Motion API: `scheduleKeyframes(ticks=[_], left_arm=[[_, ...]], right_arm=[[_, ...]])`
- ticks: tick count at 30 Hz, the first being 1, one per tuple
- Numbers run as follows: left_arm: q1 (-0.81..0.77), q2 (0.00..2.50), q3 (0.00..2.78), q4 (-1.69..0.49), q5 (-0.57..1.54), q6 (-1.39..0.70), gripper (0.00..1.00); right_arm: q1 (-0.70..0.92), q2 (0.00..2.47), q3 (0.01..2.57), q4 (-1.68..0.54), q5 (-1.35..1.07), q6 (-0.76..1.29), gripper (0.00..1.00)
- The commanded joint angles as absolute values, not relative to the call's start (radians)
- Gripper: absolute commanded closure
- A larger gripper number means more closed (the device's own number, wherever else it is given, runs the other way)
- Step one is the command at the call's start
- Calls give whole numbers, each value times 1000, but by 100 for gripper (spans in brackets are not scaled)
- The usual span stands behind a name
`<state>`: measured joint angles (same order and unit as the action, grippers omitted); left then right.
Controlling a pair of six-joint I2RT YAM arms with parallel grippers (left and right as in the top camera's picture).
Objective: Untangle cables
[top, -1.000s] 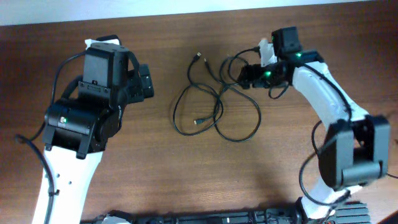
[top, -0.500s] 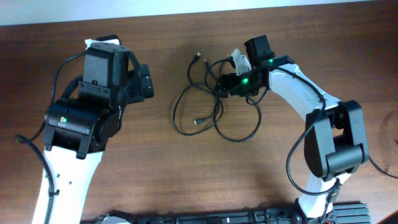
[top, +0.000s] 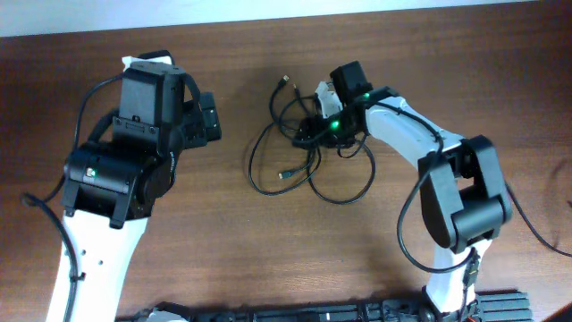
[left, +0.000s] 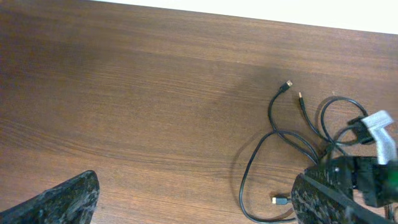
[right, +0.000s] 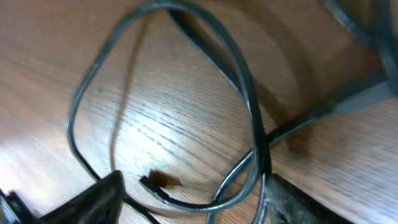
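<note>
The cables [top: 344, 201] are thin black cords lying in loose overlapping loops at the table's middle, with small plug ends at the top [top: 284, 80] and inside the left loop [top: 285, 174]. My right gripper [top: 310, 128] is low over the upper part of the tangle. In the right wrist view its fingers [right: 193, 199] are open, with crossing cable strands [right: 249, 99] on the wood between them. My left gripper [top: 210, 114] is open and empty, left of the cables. The left wrist view [left: 193, 199] shows the cables [left: 255, 152] ahead at the right.
The table [top: 223, 241] is dark brown wood with a white edge along the back. The right arm's white links [top: 420, 139] reach in from the lower right. The left arm's black body [top: 125, 161] fills the left side.
My right gripper has moved left from the right side of the tangle onto its upper middle. The upper loops have shifted a little left. The left arm has not moved.
</note>
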<state>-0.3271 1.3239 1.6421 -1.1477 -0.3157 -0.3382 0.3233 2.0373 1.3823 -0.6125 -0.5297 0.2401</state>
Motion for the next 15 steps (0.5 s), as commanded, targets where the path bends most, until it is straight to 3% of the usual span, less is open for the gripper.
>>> scheduleKeyframes(ticks=[1, 6, 9, 15], left_arm=[[-327, 1313, 1653, -1146, -329, -351, 1], [-327, 1313, 1653, -1146, -329, -351, 1], [-327, 1313, 1653, -1146, -329, -351, 1], [-327, 1313, 1653, -1146, -329, -351, 1]], right_arm=[[332, 2068, 1372, -615, -537, 244, 36], [326, 2067, 1372, -620, -495, 241, 35], [326, 2067, 1372, -648, -447, 241, 21], [357, 2067, 1372, -658, -444, 242, 21]])
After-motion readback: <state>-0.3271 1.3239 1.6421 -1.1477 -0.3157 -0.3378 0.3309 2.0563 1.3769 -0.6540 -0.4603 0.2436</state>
